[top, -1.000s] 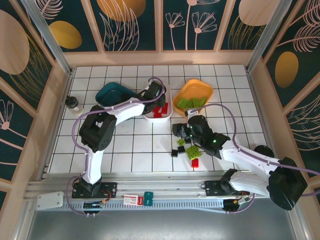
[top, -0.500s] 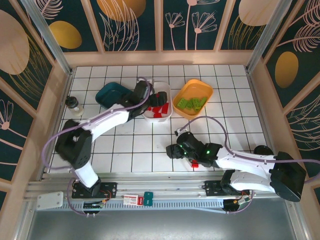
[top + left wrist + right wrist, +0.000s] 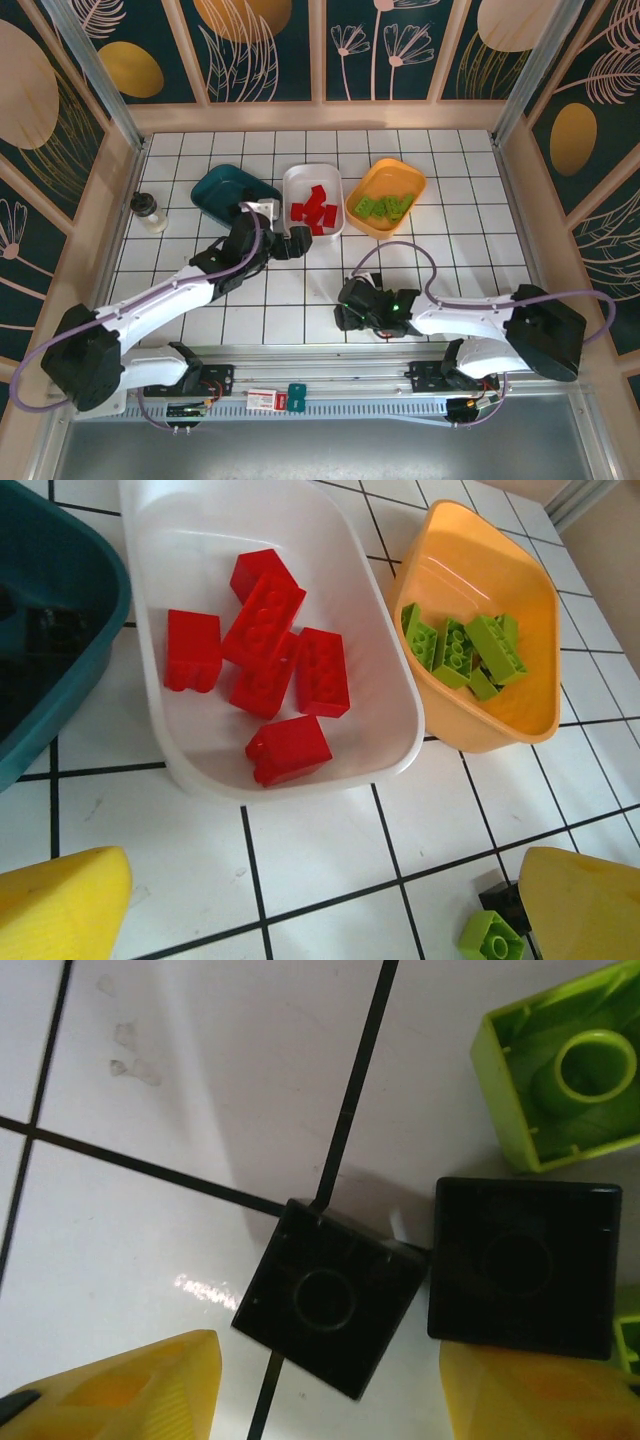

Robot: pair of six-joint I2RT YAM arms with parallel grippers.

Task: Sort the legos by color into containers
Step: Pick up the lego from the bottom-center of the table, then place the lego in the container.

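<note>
I have the right gripper (image 3: 322, 1375) pointing down at the worktop (image 3: 290, 300), lower centre of the overhead view, with its arm lying low across the frame. Its jaws are partly apart and empty. An upturned black brick (image 3: 327, 1298) lies just ahead of the gap. It is square and turned corner-on to the jaws, so I judge a wrist twist comes first. A second black brick (image 3: 522, 1265) sits just beside it on the right. The left gripper (image 3: 325, 900), jaws wide and empty, hovers below the white tub (image 3: 390, 730), well apart from that brick.
</note>
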